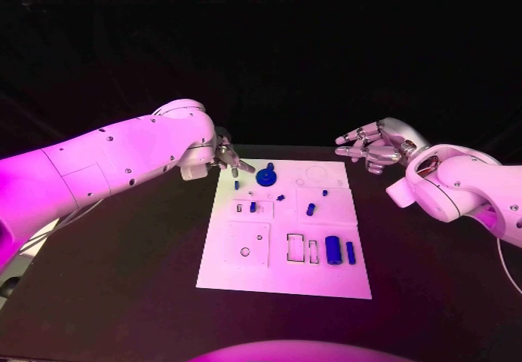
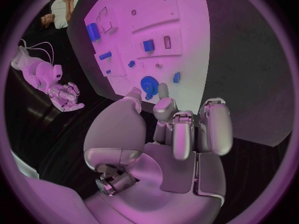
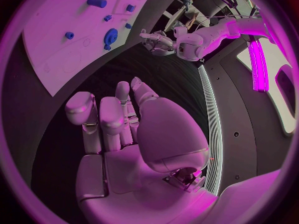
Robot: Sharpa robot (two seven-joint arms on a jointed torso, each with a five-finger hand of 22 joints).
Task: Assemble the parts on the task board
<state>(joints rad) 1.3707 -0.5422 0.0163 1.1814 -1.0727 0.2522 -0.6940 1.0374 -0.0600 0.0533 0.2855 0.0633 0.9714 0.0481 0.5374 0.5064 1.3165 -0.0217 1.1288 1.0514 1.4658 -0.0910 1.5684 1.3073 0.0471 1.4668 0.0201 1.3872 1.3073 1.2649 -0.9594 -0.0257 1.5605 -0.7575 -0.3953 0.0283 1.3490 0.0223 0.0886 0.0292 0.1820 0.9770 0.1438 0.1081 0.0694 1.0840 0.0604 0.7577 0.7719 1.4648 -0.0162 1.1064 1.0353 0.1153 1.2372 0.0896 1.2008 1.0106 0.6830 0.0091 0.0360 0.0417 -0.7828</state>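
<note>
The left hand (image 1: 228, 160) hovers at the far left corner of the task board (image 1: 245, 275), fingers drawn together, holding nothing, near the round blue part (image 1: 266, 179). The right hand (image 1: 373, 145) hangs beyond the board's far right corner, fingers loosely apart and empty.

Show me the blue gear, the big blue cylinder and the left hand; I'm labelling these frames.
blue gear (image 1: 266, 179), head view, on its round face.
big blue cylinder (image 1: 334, 250), head view, mid-body.
left hand (image 1: 226, 157), head view, on the knuckles.

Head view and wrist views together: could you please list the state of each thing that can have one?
Left hand: empty, fingers drawn together, over the board's far left corner.
Right hand: empty, fingers apart, off the board.
Task board: flat on the table.
Blue gear: lying on the board.
Blue cylinder: lying on its side.
</note>
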